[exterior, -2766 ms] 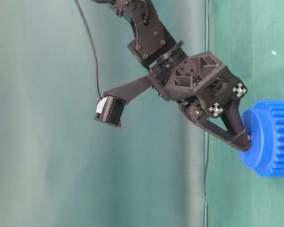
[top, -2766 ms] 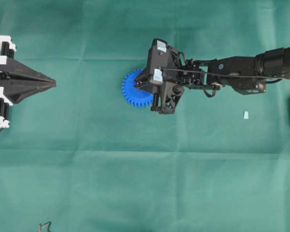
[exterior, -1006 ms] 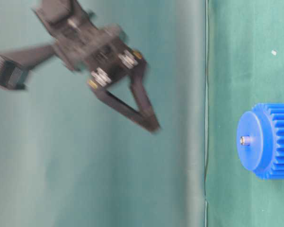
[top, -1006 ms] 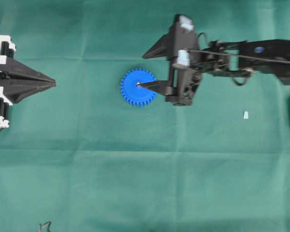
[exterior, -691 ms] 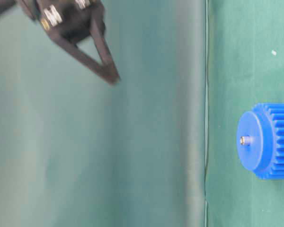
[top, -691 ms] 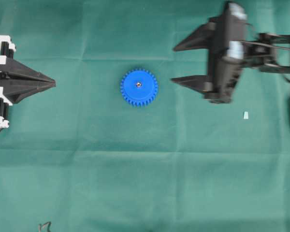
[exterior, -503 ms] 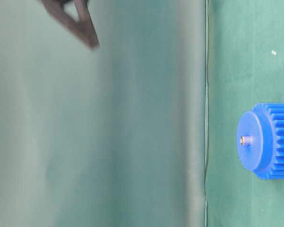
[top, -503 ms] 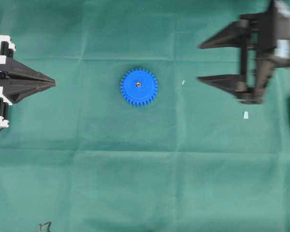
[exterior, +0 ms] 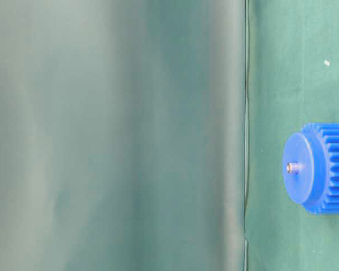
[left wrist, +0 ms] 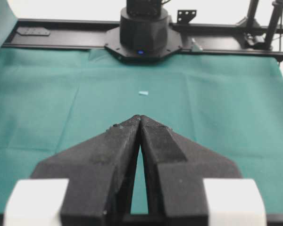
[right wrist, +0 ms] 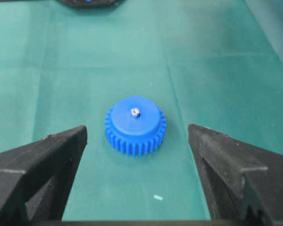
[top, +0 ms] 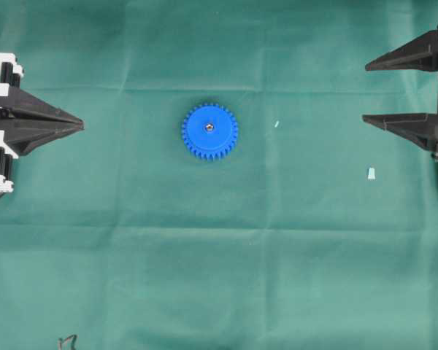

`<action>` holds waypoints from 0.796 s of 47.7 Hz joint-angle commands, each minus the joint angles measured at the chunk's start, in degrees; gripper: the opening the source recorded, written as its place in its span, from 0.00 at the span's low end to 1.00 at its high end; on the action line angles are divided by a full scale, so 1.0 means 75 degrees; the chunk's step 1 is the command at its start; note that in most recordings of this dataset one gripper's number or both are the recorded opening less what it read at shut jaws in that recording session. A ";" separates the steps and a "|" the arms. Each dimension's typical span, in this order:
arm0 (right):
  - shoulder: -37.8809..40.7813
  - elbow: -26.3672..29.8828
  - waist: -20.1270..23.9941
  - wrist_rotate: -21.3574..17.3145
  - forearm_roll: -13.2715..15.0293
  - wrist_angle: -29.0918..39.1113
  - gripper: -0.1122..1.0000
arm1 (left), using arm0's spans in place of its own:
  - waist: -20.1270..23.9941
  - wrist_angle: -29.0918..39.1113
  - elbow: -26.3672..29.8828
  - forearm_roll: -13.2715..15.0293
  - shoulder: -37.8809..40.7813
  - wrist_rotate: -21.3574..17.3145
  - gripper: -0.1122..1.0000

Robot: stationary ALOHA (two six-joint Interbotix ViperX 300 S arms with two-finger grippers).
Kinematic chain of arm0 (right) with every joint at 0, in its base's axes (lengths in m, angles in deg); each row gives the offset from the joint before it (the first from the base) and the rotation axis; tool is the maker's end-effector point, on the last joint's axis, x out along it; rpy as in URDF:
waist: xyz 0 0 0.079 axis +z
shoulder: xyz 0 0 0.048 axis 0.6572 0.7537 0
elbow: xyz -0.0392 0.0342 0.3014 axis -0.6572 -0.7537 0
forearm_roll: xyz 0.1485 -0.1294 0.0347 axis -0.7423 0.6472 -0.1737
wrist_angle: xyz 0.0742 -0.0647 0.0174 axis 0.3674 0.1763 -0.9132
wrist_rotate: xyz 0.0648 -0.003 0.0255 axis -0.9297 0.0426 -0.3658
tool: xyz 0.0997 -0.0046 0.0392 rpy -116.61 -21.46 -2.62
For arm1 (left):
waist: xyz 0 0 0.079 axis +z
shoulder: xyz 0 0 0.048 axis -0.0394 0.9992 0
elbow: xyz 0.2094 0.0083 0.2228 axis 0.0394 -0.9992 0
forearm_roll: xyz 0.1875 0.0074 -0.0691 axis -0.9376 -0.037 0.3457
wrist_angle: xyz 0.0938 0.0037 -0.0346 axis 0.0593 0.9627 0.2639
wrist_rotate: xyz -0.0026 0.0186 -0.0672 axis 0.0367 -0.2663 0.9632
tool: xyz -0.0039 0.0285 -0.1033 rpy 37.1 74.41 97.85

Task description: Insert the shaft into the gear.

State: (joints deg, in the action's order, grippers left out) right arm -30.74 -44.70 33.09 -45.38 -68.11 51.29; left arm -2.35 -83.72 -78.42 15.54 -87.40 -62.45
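Nearby, a pale scrap (top: pixel 371 173) lies beside the gear (top: pixel 210 132).

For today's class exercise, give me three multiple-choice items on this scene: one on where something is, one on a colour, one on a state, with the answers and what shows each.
1. Where is the shaft?
A. Standing in the centre hole of the gear
B. Lying on the cloth beside the gear
C. Held between gripper fingers

2. What colour is the gear?
A. Red
B. Bright blue
C. White

3. How do the two grippers stand?
A. Both shut
B. Left open, right shut
C. Left gripper shut, right gripper open

Answers:
1 A, the silvery tip pokes out of the hub's middle in the right wrist view.
2 B, it is blue against the green cloth in every view.
3 C, the left fingertips meet, while the right fingers stand wide apart with nothing between them.
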 commanded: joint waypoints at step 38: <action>0.0082 0.0070 0.0188 0.0035 0.0023 -0.0094 0.94 | 0.0012 0.0047 0.0211 -0.0012 0.0023 0.0000 0.12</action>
State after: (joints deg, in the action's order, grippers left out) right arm -30.30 -44.79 34.05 -45.21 -68.02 51.11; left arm -2.26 -83.11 -78.42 15.63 -87.49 -62.45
